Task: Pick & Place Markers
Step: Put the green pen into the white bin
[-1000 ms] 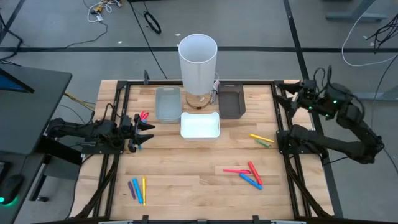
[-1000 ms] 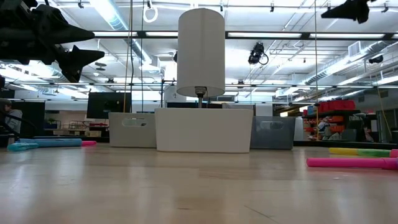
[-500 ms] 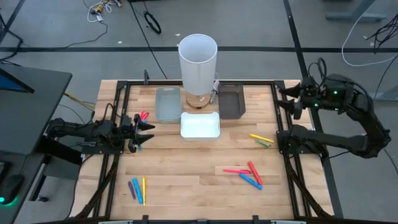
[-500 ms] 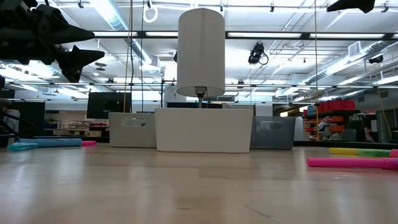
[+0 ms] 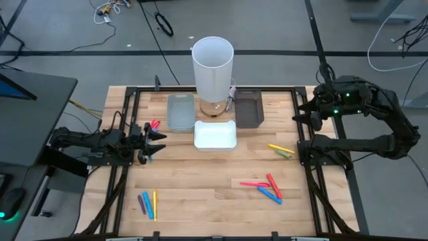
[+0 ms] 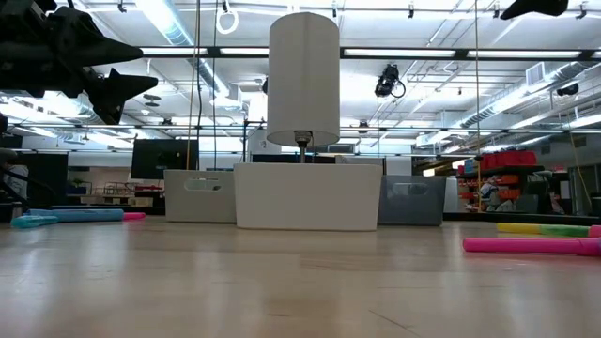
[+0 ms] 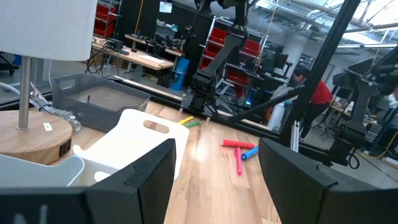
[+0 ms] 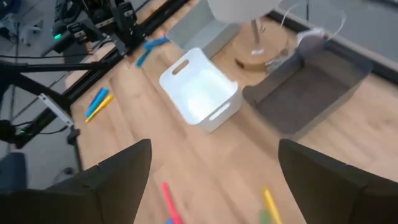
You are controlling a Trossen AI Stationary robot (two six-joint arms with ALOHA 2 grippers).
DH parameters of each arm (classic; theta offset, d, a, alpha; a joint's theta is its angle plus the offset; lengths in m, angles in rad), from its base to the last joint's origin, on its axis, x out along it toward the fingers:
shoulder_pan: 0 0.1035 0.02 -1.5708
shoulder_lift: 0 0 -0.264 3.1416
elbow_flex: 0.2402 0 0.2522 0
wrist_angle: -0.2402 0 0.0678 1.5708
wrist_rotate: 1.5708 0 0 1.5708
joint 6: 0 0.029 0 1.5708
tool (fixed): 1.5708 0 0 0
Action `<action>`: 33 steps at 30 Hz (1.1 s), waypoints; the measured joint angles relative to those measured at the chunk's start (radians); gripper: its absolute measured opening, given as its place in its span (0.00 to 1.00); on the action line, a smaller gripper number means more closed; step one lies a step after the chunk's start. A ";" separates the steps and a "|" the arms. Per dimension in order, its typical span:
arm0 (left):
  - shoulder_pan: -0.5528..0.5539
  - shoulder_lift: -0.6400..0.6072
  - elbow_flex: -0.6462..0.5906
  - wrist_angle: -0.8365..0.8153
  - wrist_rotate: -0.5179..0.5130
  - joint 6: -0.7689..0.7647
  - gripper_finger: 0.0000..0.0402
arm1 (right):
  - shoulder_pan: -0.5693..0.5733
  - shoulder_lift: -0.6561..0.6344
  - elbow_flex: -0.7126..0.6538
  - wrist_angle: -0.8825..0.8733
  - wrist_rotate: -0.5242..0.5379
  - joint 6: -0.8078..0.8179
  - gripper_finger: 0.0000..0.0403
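Nothing picked yet: every marker lies loose on the bench, and the trays look bare.

From above, the left pincer (image 5: 159, 142) hangs spread at the bench's (image 5: 200, 194) left edge near two markers (image 5: 153, 124); the right pincer (image 5: 301, 117) hovers high at the right edge, its spread not clear here. Markers lie in four groups: left edge, front left (image 5: 148, 203), right (image 5: 281, 150), front right (image 5: 266, 188). The white tray (image 5: 215, 135) holds none. At bench level, thin bright sticks lie flat: pink (image 6: 526, 246) on one side, blue (image 6: 66, 216) on the other. Left wrist: fingers (image 7: 134, 180) wide, nothing between. Right wrist: fingers (image 8: 118, 171) wide, empty, at the bench's right edge.
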State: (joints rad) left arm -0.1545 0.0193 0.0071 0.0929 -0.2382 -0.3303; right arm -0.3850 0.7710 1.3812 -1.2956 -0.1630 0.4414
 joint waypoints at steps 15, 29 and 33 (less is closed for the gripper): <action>0.000 0.000 0.000 0.000 0.000 0.000 0.58 | 0.279 0.120 0.014 -0.031 0.069 0.410 0.87; 0.000 0.000 0.000 0.000 0.000 0.000 0.58 | 0.538 0.180 0.014 -0.054 0.113 0.589 0.87; 0.000 0.000 0.000 0.000 0.000 0.000 0.58 | 0.601 0.192 0.014 -0.159 0.176 0.588 0.87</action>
State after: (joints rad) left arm -0.1543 0.0193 0.0070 0.0929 -0.2382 -0.3303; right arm 0.2161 0.9629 1.3956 -1.4549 0.0129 1.0296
